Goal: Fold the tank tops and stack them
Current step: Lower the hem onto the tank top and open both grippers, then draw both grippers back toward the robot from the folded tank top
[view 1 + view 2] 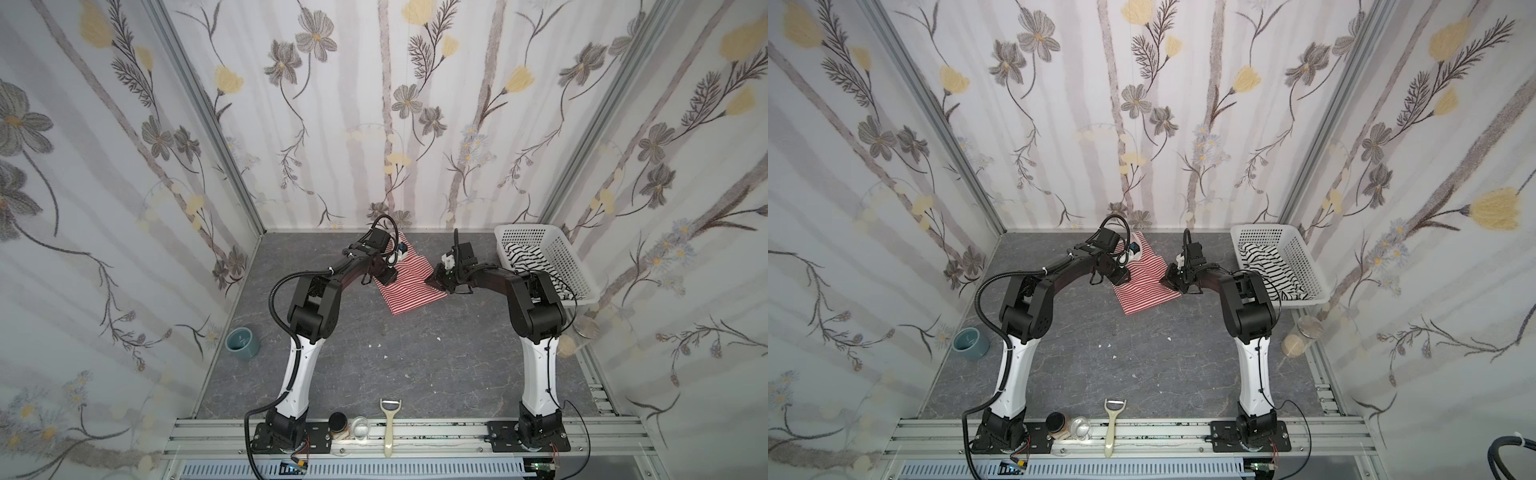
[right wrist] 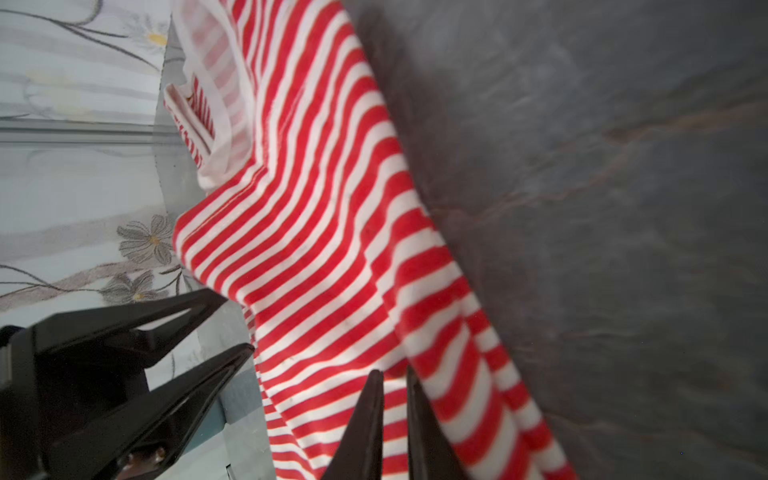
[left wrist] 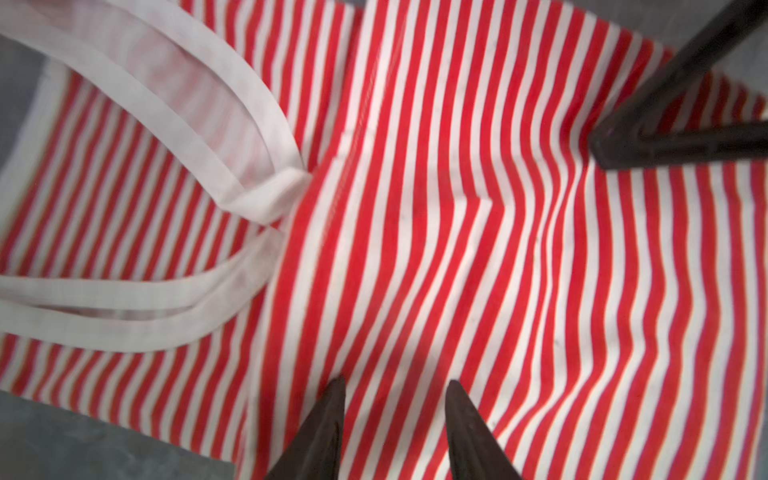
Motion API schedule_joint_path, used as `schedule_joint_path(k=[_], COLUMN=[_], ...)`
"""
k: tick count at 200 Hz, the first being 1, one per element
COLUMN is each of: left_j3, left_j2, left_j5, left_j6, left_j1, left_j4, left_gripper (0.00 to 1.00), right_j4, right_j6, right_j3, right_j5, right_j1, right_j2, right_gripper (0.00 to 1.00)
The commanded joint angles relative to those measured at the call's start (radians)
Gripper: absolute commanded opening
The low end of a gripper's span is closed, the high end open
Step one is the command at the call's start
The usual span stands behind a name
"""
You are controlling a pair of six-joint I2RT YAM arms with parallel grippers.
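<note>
Red-and-white top (image 1: pixel 409 282): desk's (image 1: pixel 415 365) far edge, middle. Black-striped top (image 1: pixel 523 257) sits in basket (image 1: pixel 561 249), far right corner. Right gripper (image 2: pixel 395 370) pinches the red cloth's side; left gripper (image 3: pixel 397 381) gapes above it. Clamp your left first, then fold evenly.

Grey marbled worktop (image 1: pixel 415 374): red-and-white striped tank top (image 1: pixel 409 291) mid far edge, white perforated plastic basket (image 1: pixel 569 266) far-right corner, teal ceramic cup (image 1: pixel 242 341) left edge.

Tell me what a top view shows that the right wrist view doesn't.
Only a top view: the basket holding the black-striped top, and the peeler. Only the right wrist: the right hand seen close, shut on a raised fold. Both: the red top, the left hand and the table.
</note>
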Motion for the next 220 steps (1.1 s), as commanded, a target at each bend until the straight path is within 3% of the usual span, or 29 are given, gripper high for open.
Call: schedule_joint_path(k=[1,44,95,160,220], left_j3=[-0.062,-0.198,-0.386,-0.49,-0.628], left_j2=[-0.021,-0.071,-0.211,-0.423,-0.56], left_j5=[-0.076,-0.141,-0.152,-0.047,-0.035], left_j6=[0.052,0.084,0.124,0.047,0.007], left_j1=[0.0,0.0,0.002,0.001,-0.047], left_j4=[-0.005,-0.004,-0.004,0.003,0.05], left_gripper=[0.42,0.41,0.41,0.46,0.5], right_j4=[0.0,-0.017,0.048,0.123,0.244], right_j6=[-0.01,-0.032,-0.033,0.007,0.058], right_j3=[-0.009,-0.062,-0.267,-0.545,-0.652], right_j5=[0.031,0.051,0.048,0.111,0.09], right_j1=[0.0,0.001,0.034,0.095,0.126], right_j2=[-0.006,-0.055,-0.219,-0.507,-0.493], right_gripper=[0.17,0.19,0.22,0.48,0.49])
